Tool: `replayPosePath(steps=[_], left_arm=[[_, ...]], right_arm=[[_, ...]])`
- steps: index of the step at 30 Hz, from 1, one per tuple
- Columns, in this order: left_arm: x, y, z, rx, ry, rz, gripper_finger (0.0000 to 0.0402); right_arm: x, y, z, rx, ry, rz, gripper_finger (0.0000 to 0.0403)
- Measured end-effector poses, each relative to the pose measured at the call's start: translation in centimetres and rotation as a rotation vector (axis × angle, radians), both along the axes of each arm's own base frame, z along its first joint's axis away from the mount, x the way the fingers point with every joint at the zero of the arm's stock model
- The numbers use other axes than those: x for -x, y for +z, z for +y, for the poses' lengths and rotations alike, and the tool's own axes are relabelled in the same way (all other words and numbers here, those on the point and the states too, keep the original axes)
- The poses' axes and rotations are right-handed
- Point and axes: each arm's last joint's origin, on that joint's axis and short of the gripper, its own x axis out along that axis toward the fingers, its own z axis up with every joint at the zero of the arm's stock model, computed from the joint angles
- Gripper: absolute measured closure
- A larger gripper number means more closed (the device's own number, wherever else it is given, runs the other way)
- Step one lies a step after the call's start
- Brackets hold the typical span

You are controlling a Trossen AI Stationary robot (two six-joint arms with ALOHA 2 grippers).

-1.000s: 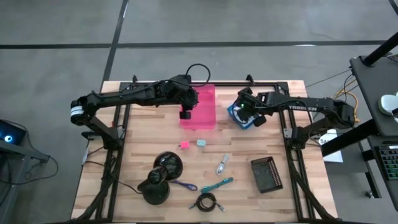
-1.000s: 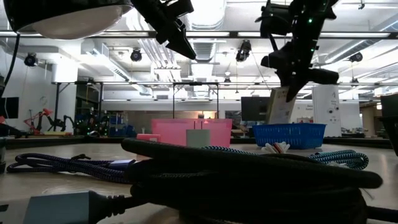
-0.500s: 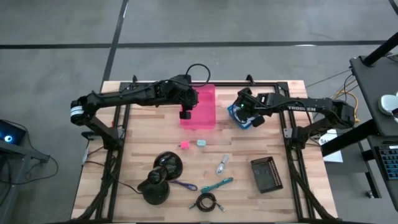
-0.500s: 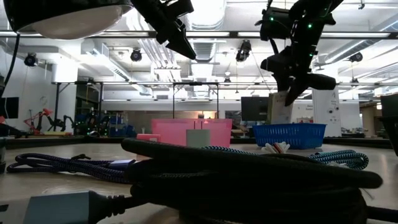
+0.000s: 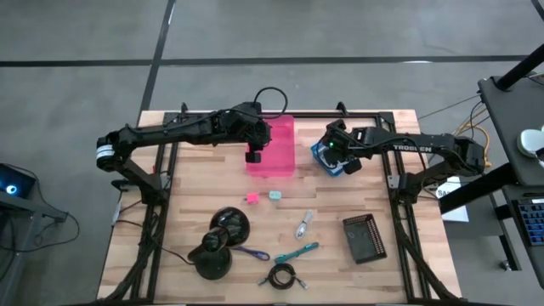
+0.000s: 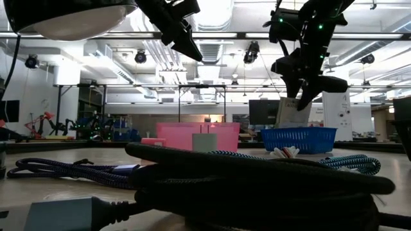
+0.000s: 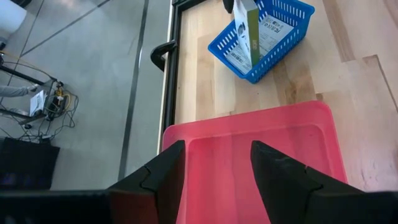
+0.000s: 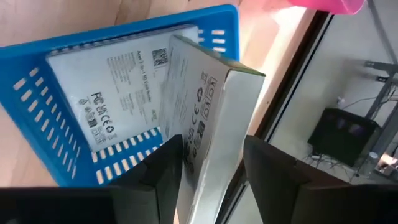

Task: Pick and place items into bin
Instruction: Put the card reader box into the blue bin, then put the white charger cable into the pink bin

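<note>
My left gripper hangs open over the near part of the pink bin; its wrist view shows the bin's floor bare between the fingers. My right gripper is over the blue basket, closing on a flat white box with a green edge. The pink cube, pale teal cube, silver piece, teal tool, purple tool and black coiled cable lie loose on the table. No green stick shows. My right gripper has the box between its two fingers at its upper end, coming from above and pointing down. The box stands on end, tilted, with its lower end inside the basket above a second flat box. Whether it rests there I cannot tell.
A large black object with two round parts stands at the near left. A dark rectangular tray lies near right. Bare wood lies between the bins and the loose items. The low view is filled by the cable.
My right gripper has stayed almost in place over the basket. The left arm has kept still.
</note>
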Motion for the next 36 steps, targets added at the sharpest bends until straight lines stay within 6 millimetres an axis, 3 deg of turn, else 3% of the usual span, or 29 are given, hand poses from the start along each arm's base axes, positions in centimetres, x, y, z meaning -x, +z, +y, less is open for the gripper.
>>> replayPosePath(steps=[21, 27, 36], left_arm=[[0.0, 0.0, 0.0, 0.002, 0.002, -0.002, 0.0234], [0.0, 0.0, 0.0, 0.002, 0.002, -0.002, 0.0234], [0.0, 0.0, 0.0, 0.002, 0.002, -0.002, 0.0234]], right_arm=[[1.4, -0.5, 1.1, -0.195, -0.127, 0.065, 0.0283], [1.5, -0.7, 1.5, -0.338, -0.094, 0.059, 0.0285], [1.5, -0.1, 0.9, -0.154, -0.218, 0.045, 0.0297]])
